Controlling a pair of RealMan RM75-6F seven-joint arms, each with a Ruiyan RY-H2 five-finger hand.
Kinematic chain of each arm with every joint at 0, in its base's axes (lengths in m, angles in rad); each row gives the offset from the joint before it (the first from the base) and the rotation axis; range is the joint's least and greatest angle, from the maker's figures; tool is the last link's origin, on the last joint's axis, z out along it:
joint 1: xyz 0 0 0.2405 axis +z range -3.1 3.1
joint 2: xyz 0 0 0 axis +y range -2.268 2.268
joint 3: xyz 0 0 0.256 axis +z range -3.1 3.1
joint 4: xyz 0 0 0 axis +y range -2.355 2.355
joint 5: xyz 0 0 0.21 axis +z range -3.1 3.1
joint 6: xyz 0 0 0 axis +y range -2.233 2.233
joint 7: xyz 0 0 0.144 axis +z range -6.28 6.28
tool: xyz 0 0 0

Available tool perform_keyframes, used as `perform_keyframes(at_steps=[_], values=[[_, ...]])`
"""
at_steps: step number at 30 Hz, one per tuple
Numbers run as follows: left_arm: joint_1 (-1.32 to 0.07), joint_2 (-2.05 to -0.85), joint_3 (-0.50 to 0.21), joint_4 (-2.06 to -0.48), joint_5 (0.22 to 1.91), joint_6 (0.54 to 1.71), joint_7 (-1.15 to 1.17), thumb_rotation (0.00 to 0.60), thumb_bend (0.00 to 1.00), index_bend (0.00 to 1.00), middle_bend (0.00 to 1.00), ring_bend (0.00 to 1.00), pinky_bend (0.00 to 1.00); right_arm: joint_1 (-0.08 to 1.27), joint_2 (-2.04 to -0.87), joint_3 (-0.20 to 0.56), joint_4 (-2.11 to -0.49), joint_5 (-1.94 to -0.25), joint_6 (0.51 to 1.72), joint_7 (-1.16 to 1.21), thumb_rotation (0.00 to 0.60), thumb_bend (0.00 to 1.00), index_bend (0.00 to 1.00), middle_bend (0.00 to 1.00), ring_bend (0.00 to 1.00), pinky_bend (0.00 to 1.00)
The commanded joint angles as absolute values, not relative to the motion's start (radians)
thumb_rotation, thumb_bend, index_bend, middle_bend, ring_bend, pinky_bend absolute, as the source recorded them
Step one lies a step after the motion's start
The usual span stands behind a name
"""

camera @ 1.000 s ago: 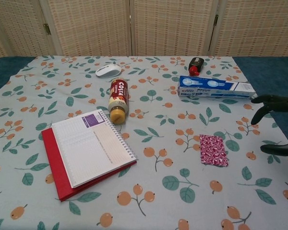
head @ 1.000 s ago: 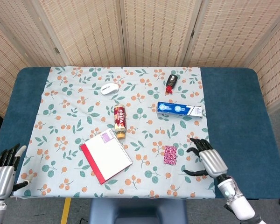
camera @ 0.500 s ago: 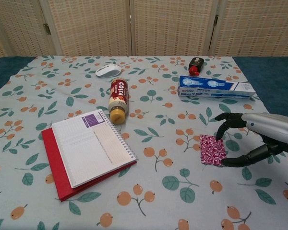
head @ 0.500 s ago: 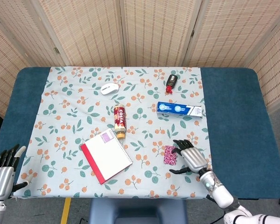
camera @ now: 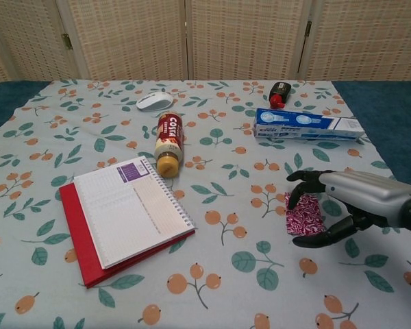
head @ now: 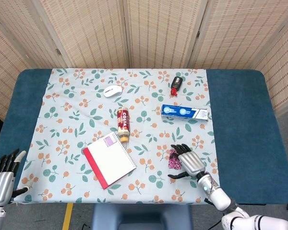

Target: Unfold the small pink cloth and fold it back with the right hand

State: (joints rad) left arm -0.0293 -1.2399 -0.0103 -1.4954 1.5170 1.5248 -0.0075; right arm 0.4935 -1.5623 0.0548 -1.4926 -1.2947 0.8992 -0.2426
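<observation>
Right hand [camera: 349, 205] slid left, so its spread fingers now arch over the pink cloth [camera: 303, 214], whose long axis runs front-to-back.

**Robot body: appearance notes**

Right hand [camera: 349, 205]: silver-grey metallic shell over the back of the palm, smooth and rounded. Fingers [camera: 303, 179] are black, slim and segmented. The thumb is black too. In the head view, the same right hand [head: 188, 161] shows a light grey back plate with dark fingers. Behind it sits a pale grey tapered wrist section with a small teal/green dot on it. The white forearm casing continues toward the bottom frame edge.

Left hand [head: 4, 178]: same build, with a grey metallic palm block and black fingers, plus pale covers on one fingertip and the thumb. Only partly in frame at the lower left corner; no cables or screws resolvable.
</observation>
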Motion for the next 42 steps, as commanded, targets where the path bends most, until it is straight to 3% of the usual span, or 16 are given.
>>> perform_keyframes(at_steps=[1, 20, 42], values=[[-0.029, -1.240, -0.010, -1.493, 1.515, 1.524, -0.010, 0.600, 0.29, 0.11, 0.06, 0.10, 0.00, 0.498, -1.568, 0.051, -1.487, -1.294, 0.899, -0.246, 0.278, 0.21, 0.29, 0.07, 0.00, 0.00], [-0.025, -1.242, -0.009, -1.489, 1.517, 1.525, -0.011, 0.600, 0.29, 0.11, 0.06, 0.10, 0.00, 0.477, -1.539, 0.009, -1.478, -1.284, 0.928, -0.251, 0.277, 0.21, 0.29, 0.07, 0.00, 0.00], [-0.030, -1.249, -0.009, -1.493, 1.516, 1.516, 0.004, 0.600, 0.29, 0.11, 0.06, 0.10, 0.00, 0.384, -1.416, -0.052, -1.522, -1.320, 1.024, -0.195, 0.277, 0.21, 0.29, 0.07, 0.00, 0.00]])
